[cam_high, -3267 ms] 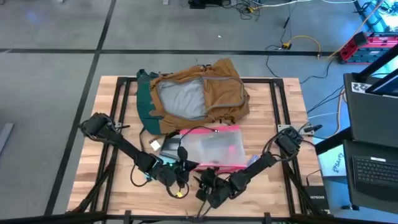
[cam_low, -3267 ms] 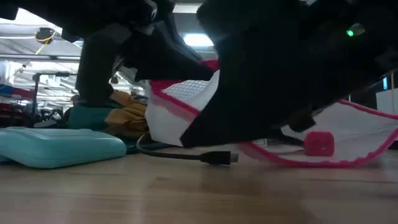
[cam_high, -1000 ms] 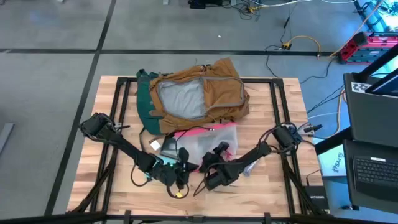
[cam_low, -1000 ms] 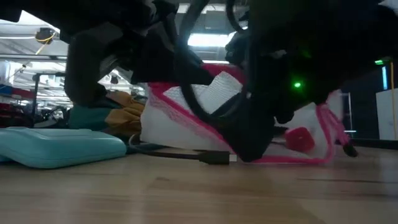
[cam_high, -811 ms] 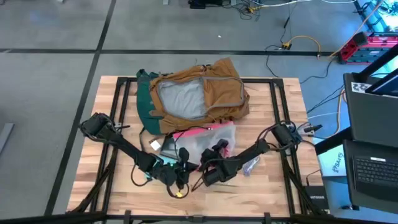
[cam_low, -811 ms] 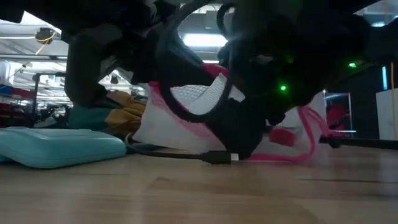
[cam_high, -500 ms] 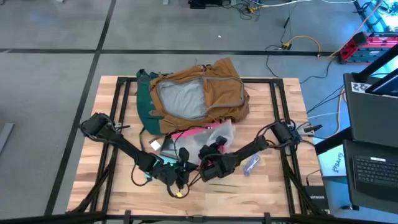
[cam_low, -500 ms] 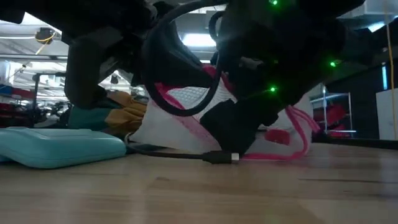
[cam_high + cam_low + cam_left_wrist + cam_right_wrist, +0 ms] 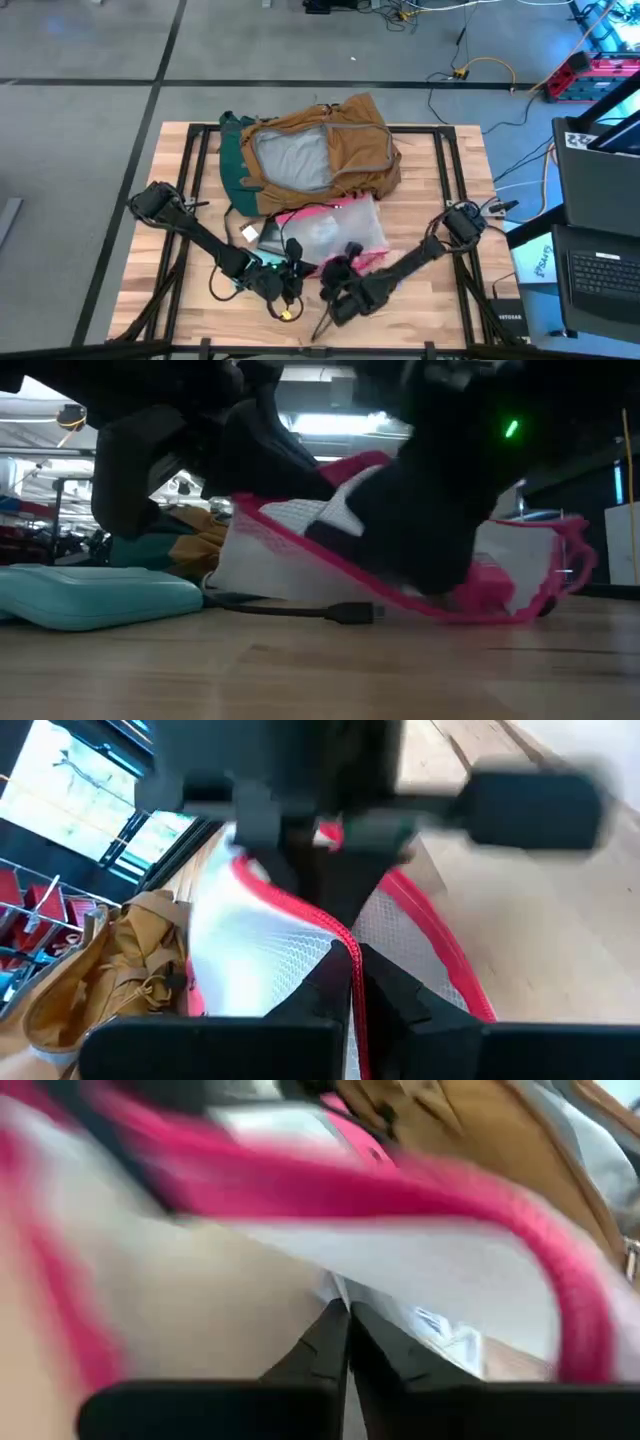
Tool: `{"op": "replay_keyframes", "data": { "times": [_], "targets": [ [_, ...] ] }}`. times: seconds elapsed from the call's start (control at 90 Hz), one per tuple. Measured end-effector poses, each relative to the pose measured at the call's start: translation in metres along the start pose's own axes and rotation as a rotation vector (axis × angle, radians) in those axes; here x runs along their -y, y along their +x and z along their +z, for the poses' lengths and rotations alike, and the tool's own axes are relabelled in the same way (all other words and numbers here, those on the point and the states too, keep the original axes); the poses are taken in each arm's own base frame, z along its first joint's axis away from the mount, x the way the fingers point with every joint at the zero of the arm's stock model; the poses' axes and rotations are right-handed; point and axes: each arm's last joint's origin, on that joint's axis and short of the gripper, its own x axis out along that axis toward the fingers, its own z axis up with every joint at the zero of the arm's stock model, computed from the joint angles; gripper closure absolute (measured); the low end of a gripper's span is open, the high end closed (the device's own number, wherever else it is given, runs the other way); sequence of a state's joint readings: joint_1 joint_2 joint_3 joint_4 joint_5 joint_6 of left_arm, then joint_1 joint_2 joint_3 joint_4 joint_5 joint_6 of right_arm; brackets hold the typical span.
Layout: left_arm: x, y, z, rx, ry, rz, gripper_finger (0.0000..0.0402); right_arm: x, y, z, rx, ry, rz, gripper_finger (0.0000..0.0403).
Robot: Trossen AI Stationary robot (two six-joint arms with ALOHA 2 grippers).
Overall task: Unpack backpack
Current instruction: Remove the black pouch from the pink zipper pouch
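The backpack (image 9: 315,155) lies flat on the far half of the wooden table (image 9: 440,290), its main compartment open and grey lining facing up; the outer fabric is soft tan-brown, with a dark teal-green panel along its left side. Both grippers work at the near side of the table, away from the backpack, with a clear pink-edged zip pouch (image 9: 335,232) between them and the backpack's near edge.

The left gripper (image 9: 290,272) is at the pouch's near-left corner. In the left wrist view, its fingers (image 9: 385,982) are closed on the pouch's pink border, the clear mesh-textured wall spreading beyond them.

The right gripper (image 9: 345,277) is at the pouch's near edge, just beside the left gripper. In the right wrist view, its fingers (image 9: 325,1342) are pressed together on the pouch's translucent film.

In the low view, the pouch stands lifted and tented above the tabletop. A black cable with a plug end (image 9: 350,613) lies on the wood in front of it, and a pale teal case (image 9: 95,595) rests flat nearby.
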State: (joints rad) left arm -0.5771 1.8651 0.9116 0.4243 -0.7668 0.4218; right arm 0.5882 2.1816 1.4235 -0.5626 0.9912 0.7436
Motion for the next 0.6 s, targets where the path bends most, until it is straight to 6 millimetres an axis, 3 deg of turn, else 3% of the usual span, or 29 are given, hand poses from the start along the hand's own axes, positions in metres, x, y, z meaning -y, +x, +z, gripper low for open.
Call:
{"op": "replay_keyframes", "data": {
  "times": [0.389, 0.6],
  "targets": [
    [-0.001, 0.0, 0.0, -0.01, -0.007, 0.021, 0.0402, -0.028, -0.068, 0.008, 0.054, 0.003, 0.167, 0.0403],
    [-0.001, 0.001, -0.001, -0.013, -0.008, 0.024, 0.0402, -0.025, -0.081, 0.002, 0.09, 0.02, 0.097, 0.0403]
  ]
}}
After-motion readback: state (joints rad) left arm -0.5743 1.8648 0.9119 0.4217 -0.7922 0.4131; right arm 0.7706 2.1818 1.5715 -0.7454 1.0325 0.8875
